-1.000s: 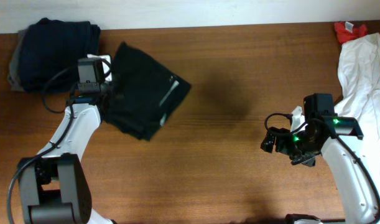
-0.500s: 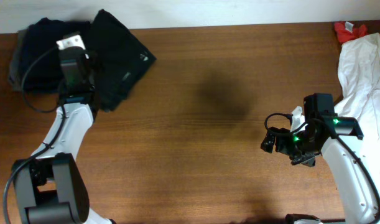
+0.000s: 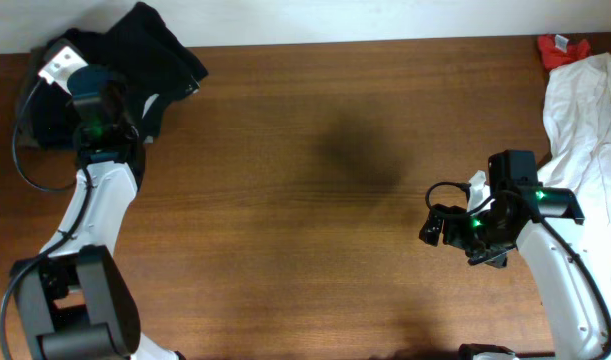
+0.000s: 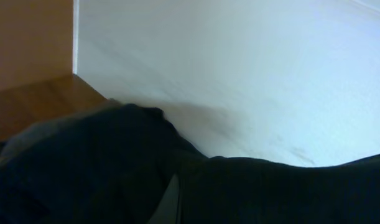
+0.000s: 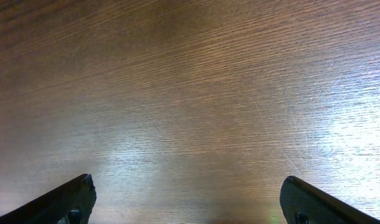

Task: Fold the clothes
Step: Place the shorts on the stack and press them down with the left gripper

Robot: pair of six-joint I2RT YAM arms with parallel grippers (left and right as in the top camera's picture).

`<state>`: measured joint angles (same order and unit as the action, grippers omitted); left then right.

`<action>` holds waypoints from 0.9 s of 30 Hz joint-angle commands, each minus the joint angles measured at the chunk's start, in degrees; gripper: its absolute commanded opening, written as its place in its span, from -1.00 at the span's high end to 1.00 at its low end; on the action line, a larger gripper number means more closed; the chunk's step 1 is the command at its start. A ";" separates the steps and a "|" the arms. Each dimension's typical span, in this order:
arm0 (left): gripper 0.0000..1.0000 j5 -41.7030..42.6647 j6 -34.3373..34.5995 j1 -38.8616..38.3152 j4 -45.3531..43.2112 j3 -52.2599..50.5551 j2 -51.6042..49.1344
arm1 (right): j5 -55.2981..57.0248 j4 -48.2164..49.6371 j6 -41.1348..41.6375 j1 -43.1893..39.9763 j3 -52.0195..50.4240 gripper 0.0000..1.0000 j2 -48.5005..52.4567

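Overhead view is showing my left gripper (image 3: 73, 68) clenching the large wrinkled black cloth garment (image 3: 155, 50) at the table's far left corner. The cloth is bunching out to the gripper's right along the wall, and the stack of navy and grey clothes (image 3: 45, 120) is lying just beneath and to its left. My left arm is stretching straight out with its wrist facing the wall, so I judge it the arm to lower the piece. My right gripper (image 3: 440, 228) is hovering, jaws spread wide, over the bare brown wooden table (image 5: 190, 93), well apart from it.
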<state>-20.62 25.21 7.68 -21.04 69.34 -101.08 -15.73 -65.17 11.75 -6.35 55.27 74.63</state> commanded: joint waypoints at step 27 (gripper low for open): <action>-0.98 -2.49 -8.81 13.25 -1.25 3.96 -12.02 | -0.35 0.00 -0.35 -0.44 0.55 -0.97 0.00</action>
<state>-26.74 21.93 21.61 -23.59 71.92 -113.16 -15.73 -65.17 11.77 -6.35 55.27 74.63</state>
